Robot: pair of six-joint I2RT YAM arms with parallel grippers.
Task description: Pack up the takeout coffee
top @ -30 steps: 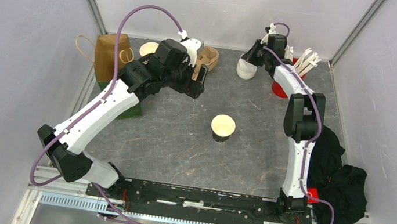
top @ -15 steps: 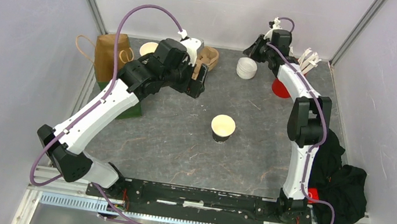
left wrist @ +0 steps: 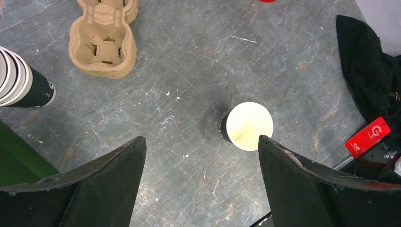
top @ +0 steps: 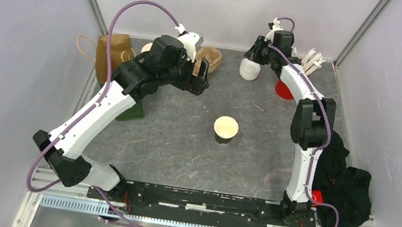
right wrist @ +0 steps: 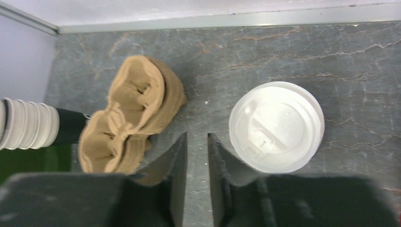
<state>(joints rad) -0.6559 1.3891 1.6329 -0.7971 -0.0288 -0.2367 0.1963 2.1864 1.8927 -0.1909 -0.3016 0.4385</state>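
The takeout coffee [top: 225,129] is a dark paper cup standing upright in the middle of the table, with no lid on and a cream inside [left wrist: 249,126]. My left gripper [top: 200,81] hangs wide open above the table behind and left of the cup; in its wrist view the gripper [left wrist: 201,139] holds nothing, and the cup lies just by the right fingertip. My right gripper [top: 253,52] is at the back by a stack of white lids [top: 249,68]. Its jaws [right wrist: 197,135] stand a narrow gap apart, empty, just left of the lids [right wrist: 276,125].
A brown pulp cup carrier [top: 213,57] and a stack of lidless cups [left wrist: 19,85] lie at the back left, beside a brown paper bag [top: 114,49]. A red object [top: 282,89] and white utensils [top: 313,61] sit back right. Black cloth [top: 349,182] is heaped at the right edge.
My right gripper rose off the lid stack, then dipped back beside it, and its jaws parted slightly. My left arm rose a little.
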